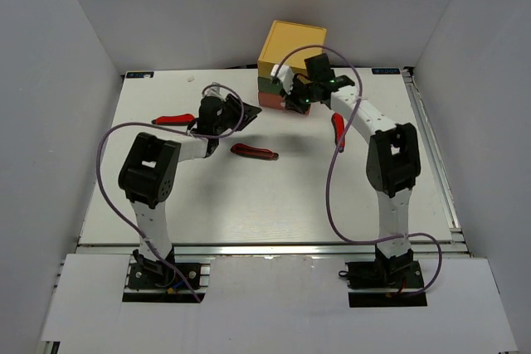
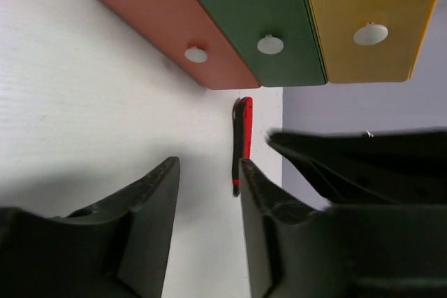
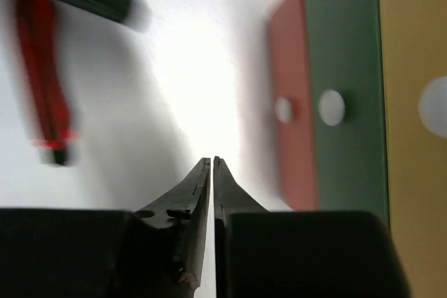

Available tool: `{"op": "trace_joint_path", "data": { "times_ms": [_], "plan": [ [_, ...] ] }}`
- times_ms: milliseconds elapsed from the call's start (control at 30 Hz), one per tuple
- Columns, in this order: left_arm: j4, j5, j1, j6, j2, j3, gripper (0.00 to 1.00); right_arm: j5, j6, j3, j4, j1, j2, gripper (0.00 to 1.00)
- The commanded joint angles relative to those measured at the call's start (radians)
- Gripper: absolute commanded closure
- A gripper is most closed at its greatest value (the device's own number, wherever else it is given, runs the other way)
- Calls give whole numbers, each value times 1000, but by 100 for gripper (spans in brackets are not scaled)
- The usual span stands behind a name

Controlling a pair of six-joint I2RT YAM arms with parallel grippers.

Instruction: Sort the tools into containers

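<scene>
Three small box drawers in one stack at the far edge of the white table — yellow top drawer, green middle drawer, orange-red bottom drawer. One round white knob per front, three in all. Three red-and-black handled tools flat on the table: left tool, middle tool, right tool near the stack. Left gripper between left and middle tools, fingers parted, nothing held. Right gripper just before the drawer fronts — fingers pressed together, nothing between.
</scene>
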Motion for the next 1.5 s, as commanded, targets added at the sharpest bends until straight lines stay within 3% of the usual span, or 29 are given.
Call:
{"op": "trace_joint_path", "data": {
  "times_ms": [0, 33, 100, 167, 267, 400, 700, 1200, 1467],
  "plan": [
    [42, 8, -30, -51, 63, 70, 54, -449, 176, 36, -65, -69, -167, 91],
    [58, 6, -33, -70, 85, 92, 60, -530, 211, -8, -58, -84, -214, 90],
    [111, -3, -41, -116, 144, 112, 63, -695, 312, -99, 3, -127, -276, 77],
    [150, -9, -45, -156, 181, 138, 62, -733, 369, -272, 167, -161, -387, 53],
    [182, -17, -50, -200, 256, 194, 52, -712, 372, -422, 289, -193, -509, 44],
    [197, -11, -62, -237, 347, 291, 47, -737, 363, -432, 241, -256, -535, 44],
    [104, -38, -90, -256, 499, 503, 46, -757, 398, -513, 272, -369, -576, 43],
    [92, -126, -117, -299, 568, 567, 46, -777, 411, -549, 281, -426, -583, 42],
    [161, -138, -122, -331, 553, 511, 46, -771, 398, -578, 281, -431, -587, 42]
  ]
}}
